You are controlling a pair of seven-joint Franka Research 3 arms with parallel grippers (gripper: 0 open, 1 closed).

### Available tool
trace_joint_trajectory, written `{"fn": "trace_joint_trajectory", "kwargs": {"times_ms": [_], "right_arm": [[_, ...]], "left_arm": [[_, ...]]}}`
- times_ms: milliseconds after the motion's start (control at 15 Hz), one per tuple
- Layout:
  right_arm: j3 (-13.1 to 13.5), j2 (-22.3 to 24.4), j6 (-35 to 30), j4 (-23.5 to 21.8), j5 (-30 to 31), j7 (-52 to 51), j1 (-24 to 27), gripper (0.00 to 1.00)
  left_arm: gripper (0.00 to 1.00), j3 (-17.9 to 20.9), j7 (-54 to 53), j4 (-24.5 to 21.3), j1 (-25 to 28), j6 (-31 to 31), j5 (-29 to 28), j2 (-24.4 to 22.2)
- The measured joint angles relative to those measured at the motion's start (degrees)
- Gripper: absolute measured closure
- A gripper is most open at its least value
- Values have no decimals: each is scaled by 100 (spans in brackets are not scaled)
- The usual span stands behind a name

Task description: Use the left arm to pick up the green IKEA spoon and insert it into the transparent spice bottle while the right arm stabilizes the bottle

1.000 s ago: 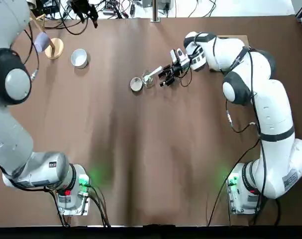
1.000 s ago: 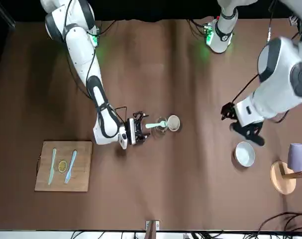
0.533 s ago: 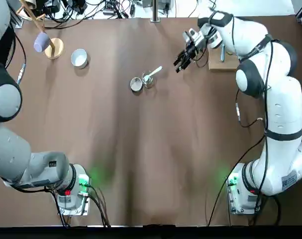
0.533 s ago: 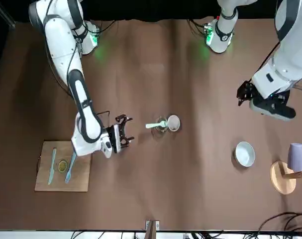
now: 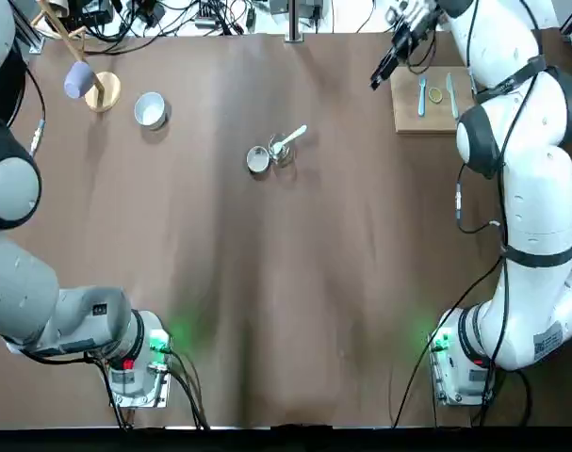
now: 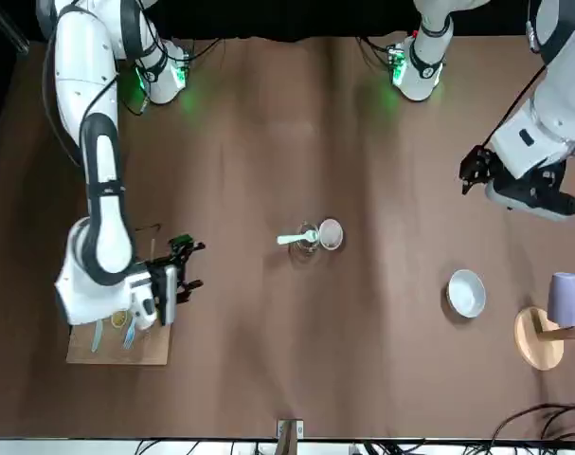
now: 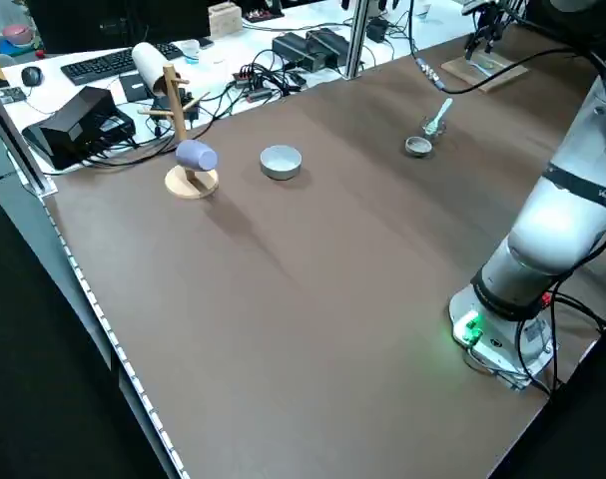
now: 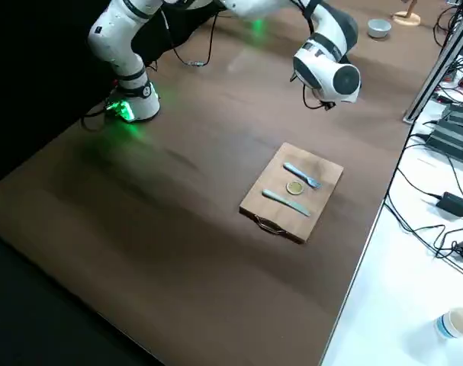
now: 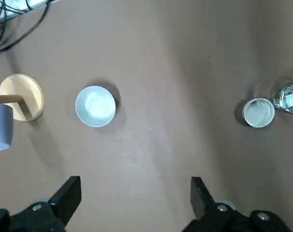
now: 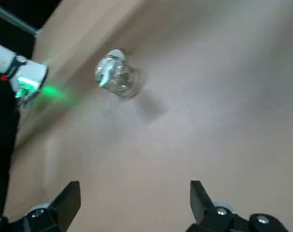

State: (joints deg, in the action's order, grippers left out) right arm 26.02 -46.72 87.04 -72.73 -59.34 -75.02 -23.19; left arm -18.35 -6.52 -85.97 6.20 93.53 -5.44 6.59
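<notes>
"Spoon placement, relative to the bottle?"

"The green IKEA spoon [image 5: 290, 138] leans in the transparent spice bottle [image 5: 280, 154], one end within the glass and the other projecting toward two o'clock in the top view. Both stand on the desk [image 5: 229, 282]."

"And the right claw?"

"The right claw [image 10: 135, 182] is wide, with nothing between its fingers. In the top view it lies well apart from the bottle, near two o'clock, beside the wooden board [image 5: 408, 118]."

"State of the left claw?"

"Also wide and unloaded. The left claw [image 9: 135, 181] hangs above the desk; in the front view it appears between two and three o'clock from the bottle."

"Which objects surround the bottle in the top view?"

"The round lid [image 5: 258, 160] sits just beside it, between eight and nine o'clock. Farther off, between nine and ten, are the white bowl [image 5: 151, 111] and, beyond it, a purple cup [image 5: 79, 80] on a wooden stand [image 5: 103, 92]. Between two and three o'clock, the board carries a light blue fork [image 5: 421, 98], a light blue knife [image 5: 451, 96] and, between them, a yellowish disc [image 5: 435, 95]."
</notes>
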Motion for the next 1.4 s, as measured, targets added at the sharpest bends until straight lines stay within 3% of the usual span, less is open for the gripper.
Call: {"fn": "trace_joint_trajectory", "kwargs": {"times_ms": [133,333,533,667,1000,1400], "right_arm": [[362,1,-11,237,0,449,-22,0],[621,2,-68,503,1,1051,-52,0],[721,-2,-255,593,6,1612,-63,0],[990,1,-559,834,50,2257,-105,0],[1151,0,-779,1083,219,3054,-125,0],[1317,4,-863,1236,228,3327,-178,0]], "left_arm": [[0,4,2,2,12,1,-10,153],[0,-26,113,14,6,3,-184,212],[0,-64,1135,66,3,75,-161,198],[0,-43,1762,79,64,87,133,145],[0,379,1793,-52,-70,23,548,-105],[0,444,1799,-88,-75,20,554,-130]]}}
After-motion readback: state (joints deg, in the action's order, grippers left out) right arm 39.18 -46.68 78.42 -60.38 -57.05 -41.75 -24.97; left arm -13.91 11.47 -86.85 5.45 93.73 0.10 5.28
